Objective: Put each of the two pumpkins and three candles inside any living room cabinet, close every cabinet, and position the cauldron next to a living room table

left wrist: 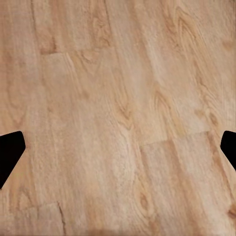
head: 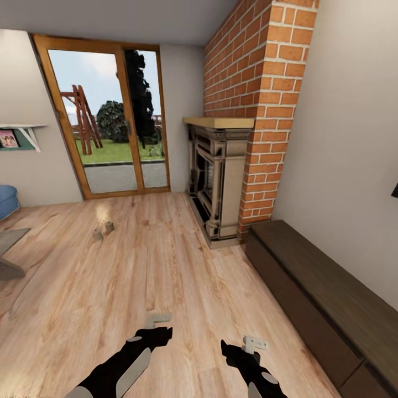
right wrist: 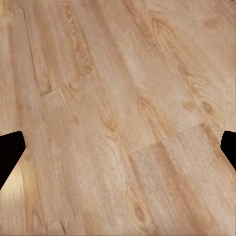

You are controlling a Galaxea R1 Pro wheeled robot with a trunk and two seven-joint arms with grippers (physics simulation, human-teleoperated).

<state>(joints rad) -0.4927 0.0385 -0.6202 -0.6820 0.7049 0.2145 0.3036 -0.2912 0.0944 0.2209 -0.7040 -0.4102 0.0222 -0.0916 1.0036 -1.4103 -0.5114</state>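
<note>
empty-handed, with the candles far across the floor

the robot stands on the plank floor point(head: 166, 276) of the living room, facing the glass door point(head: 110, 121) and the brick chimney point(head: 254, 110). the cabinet point(head: 315, 287) runs low along the right wall, its fronts shut as far as can be seen. two candles point(head: 103, 230) sit on the floor well ahead to the left, close together; the grey tabletop point(head: 8, 243) edges in at far left. the left tool point(head: 160, 326) and right tool point(head: 243, 345) both hang spread open over bare planks, gripping nothing. the likely risks: a low reach could tip or roll a stubby candle, and driving forward could clip the cabinet corner or the fireplace point(head: 218, 182).
</note>
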